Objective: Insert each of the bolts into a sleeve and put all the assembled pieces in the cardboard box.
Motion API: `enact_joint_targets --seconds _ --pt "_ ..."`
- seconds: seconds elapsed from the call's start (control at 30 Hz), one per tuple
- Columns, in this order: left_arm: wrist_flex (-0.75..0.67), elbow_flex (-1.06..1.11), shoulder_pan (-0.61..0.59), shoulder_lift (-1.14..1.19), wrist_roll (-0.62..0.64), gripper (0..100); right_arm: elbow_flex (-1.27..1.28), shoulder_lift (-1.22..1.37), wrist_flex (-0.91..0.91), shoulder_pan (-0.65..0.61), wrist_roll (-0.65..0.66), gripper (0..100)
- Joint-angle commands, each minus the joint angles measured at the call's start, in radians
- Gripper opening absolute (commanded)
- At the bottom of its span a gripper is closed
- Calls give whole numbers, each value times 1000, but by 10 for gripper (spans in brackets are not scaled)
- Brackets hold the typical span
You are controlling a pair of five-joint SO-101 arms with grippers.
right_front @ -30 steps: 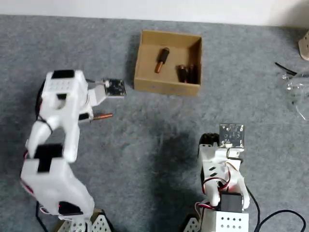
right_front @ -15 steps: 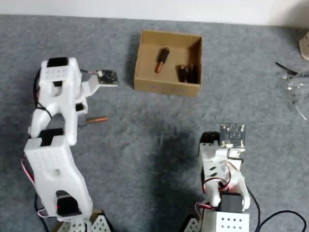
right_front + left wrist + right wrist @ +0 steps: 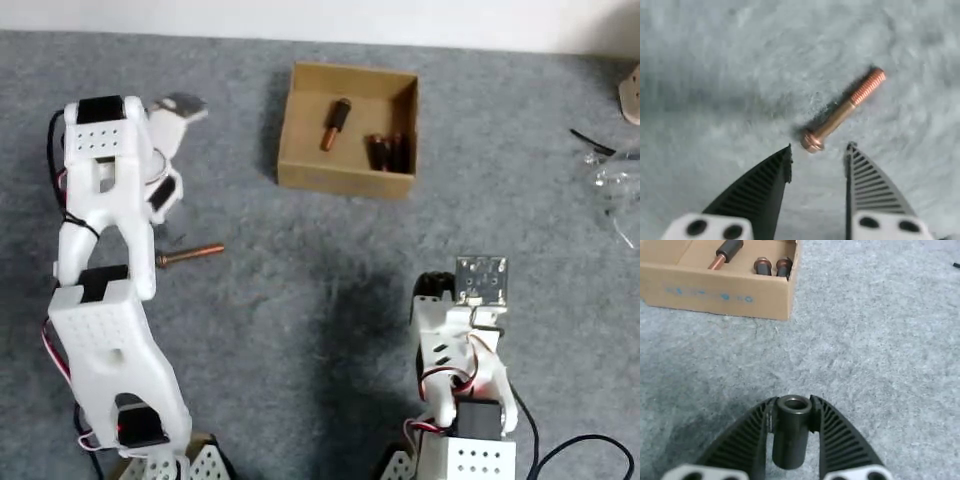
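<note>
Two pincers, one loose bolt, one sleeve and one box: we list them from the left.

Item 1, left pincer (image 3: 819, 147): open and empty, jaws spread wider than the bolt's head. We judge it is held so for a pick.

Item 2, bolt (image 3: 840, 112): copper, lying flat on the grey carpet (image 3: 715, 65) just beyond the left pincer's tips. The head is nearest the gap between the jaws, and the threaded end points away at a slant. It touches neither jaw. Because it lies skew to the jaws, we reckon the wrist needs a turn before closing.

Item 3, box (image 3: 345, 180): cardboard, open-topped, well ahead of the right pincer and over toward the left arm's side. Inside we count three assembled pieces, a lone piece (image 3: 335, 123) and a pair (image 3: 388, 152) side by side against a wall.

Item 4, right pincer (image 3: 792, 405): clamped on the sleeve (image 3: 791, 432), whose open bore sits at the jaw tips, facing up. We judge it is presented this way so that the bolt can enter from above.

Item 5, outstanding by our estimate: one bolt to seat, one piece to box.
</note>
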Motion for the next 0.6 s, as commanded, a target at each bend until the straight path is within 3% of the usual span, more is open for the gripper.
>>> enact_joint_targets --seconds 0.0,0.1,0.2,0.57 --pt "14 -44 8 -8 598 204 76 -15 -41 4 12 5" --pt "12 -8 64 -13 947 192 77 -15 -41 4 12 5" --pt "12 21 136 -12 1177 161 77 -15 -41 4 12 5" --pt "12 108 122 -8 1614 137 77 -15 -41 4 12 5"
